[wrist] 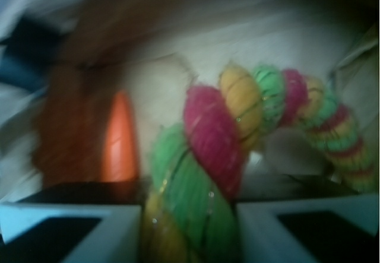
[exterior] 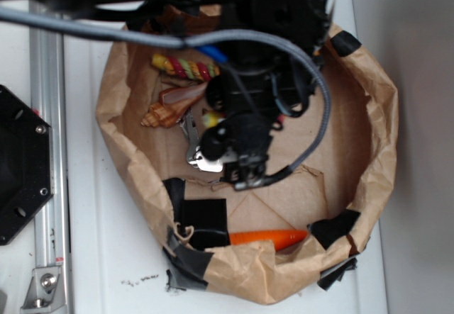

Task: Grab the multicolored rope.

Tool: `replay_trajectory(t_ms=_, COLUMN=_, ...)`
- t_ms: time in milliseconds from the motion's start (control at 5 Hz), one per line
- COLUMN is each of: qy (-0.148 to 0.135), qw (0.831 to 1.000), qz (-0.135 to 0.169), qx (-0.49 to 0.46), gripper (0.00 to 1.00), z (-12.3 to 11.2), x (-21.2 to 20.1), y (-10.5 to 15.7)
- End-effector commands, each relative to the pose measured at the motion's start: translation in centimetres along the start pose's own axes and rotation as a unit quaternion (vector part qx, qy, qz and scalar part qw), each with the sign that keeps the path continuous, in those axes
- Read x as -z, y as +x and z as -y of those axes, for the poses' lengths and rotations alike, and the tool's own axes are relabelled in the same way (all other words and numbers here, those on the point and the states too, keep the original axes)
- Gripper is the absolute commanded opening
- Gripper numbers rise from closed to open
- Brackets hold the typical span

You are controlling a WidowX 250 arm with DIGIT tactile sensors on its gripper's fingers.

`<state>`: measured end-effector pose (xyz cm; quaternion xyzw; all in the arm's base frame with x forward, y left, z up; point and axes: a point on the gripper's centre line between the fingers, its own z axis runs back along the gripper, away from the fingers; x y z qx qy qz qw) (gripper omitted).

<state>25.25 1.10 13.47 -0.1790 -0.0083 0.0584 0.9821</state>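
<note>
The multicolored rope point(wrist: 202, 174), twisted in green, pink, yellow and red strands, runs up from between my fingers and curves off to the right. My gripper point(wrist: 189, 221) is shut on it, with the white pads point(wrist: 77, 224) pressed against both sides. From the exterior camera, one striped end of the rope point(exterior: 186, 66) lies at the back left of the paper bag. The black arm point(exterior: 248, 115) hangs over the bag's middle and hides the jaws there.
The low brown paper bag point(exterior: 383, 115) rings the scene, patched with black tape point(exterior: 202, 218). Inside lie an orange carrot point(exterior: 266, 238), a seashell point(exterior: 162, 115) and a small metal piece point(exterior: 195, 151). A grey braided cable point(exterior: 320, 101) loops over it. A metal rail point(exterior: 50, 151) runs along the left.
</note>
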Motion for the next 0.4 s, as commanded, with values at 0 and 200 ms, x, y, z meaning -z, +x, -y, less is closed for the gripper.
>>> replay_trajectory(t_ms=0, qy=0.105, qw=0.991, qz=0.077, qx=0.027, gripper=0.00, z=-0.6, x=-2.6, y=0.7)
replay_trajectory(t_ms=200, qy=0.132, qw=0.985, qz=0.110, qx=0.012, gripper=0.00, z=-1.5, x=-3.7, y=1.6)
